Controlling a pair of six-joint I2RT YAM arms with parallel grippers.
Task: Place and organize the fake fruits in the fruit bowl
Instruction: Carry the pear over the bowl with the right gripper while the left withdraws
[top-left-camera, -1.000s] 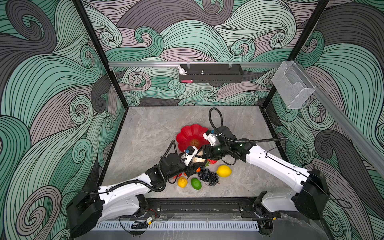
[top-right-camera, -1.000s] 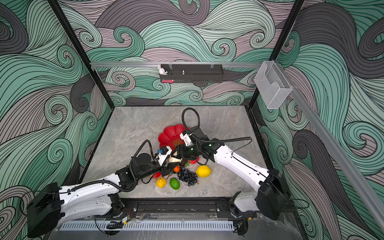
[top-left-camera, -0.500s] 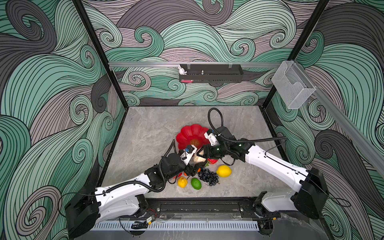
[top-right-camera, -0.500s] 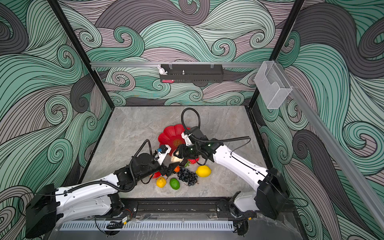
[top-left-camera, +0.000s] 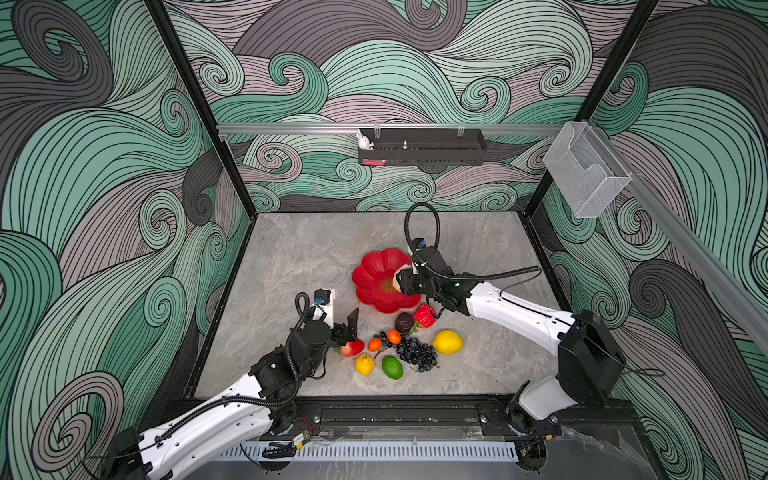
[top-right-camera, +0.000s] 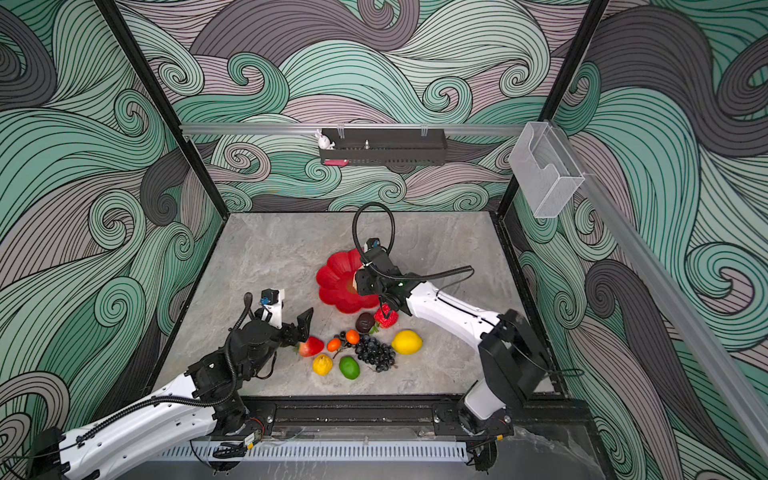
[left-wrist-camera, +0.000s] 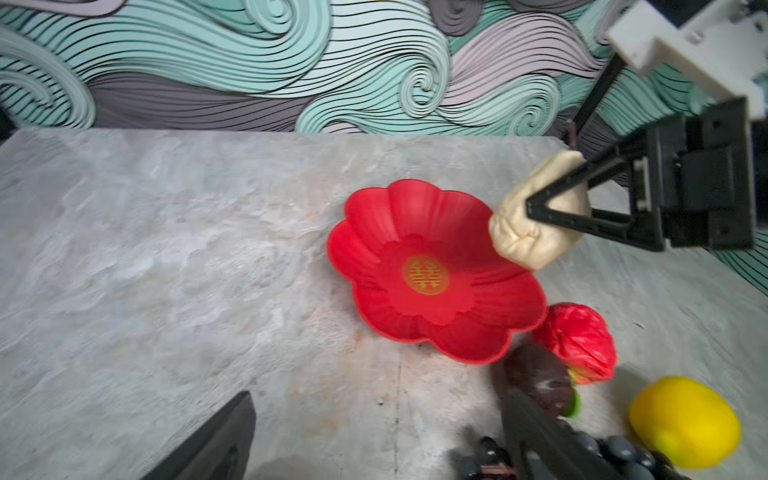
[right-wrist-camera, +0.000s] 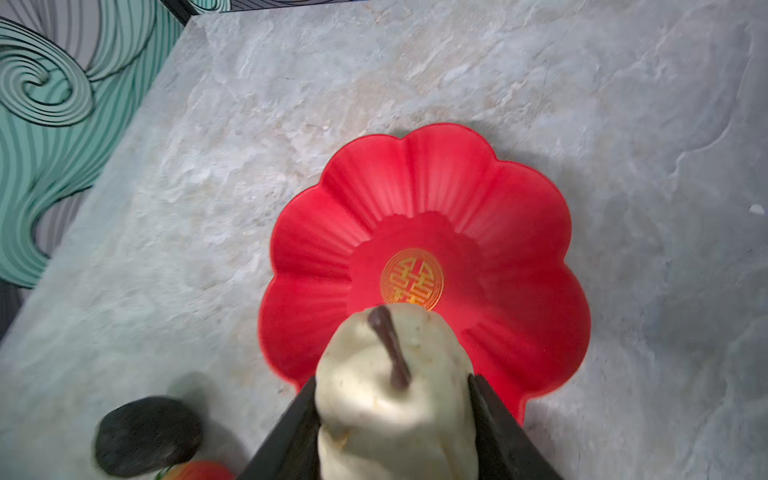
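The fruit bowl (top-left-camera: 373, 277) (top-right-camera: 332, 277), a red flower-shaped dish with a gold centre, lies empty mid-table. My right gripper (top-left-camera: 401, 283) (right-wrist-camera: 392, 380) is shut on a cream pear (right-wrist-camera: 374, 374) (left-wrist-camera: 528, 237) and holds it above the bowl's near rim. My left gripper (top-left-camera: 350, 332) (left-wrist-camera: 374, 440) is open and empty, well above the table beside a red-and-green fruit (top-left-camera: 353, 347). In front of the bowl lie the other fake fruits: a dark grape bunch (top-left-camera: 417, 353), a lemon (top-left-camera: 448, 342), a lime (top-left-camera: 392, 367), a small yellow fruit (top-left-camera: 365, 364), two small orange ones (top-left-camera: 375, 344), a brown one (top-left-camera: 404, 322) and a crinkled red one (top-left-camera: 424, 316).
A black tray (top-left-camera: 422, 151) hangs on the back rail with a small white figure beside it. A silvery-white mesh basket (top-left-camera: 586, 174) is fixed to the right rail. Black frame posts and patterned walls close in the grey stone table (top-left-camera: 299, 257).
The left gripper opened, let go of the cream pear and drew back to the left. The right gripper closed on the pear and carried it back over the bowl.
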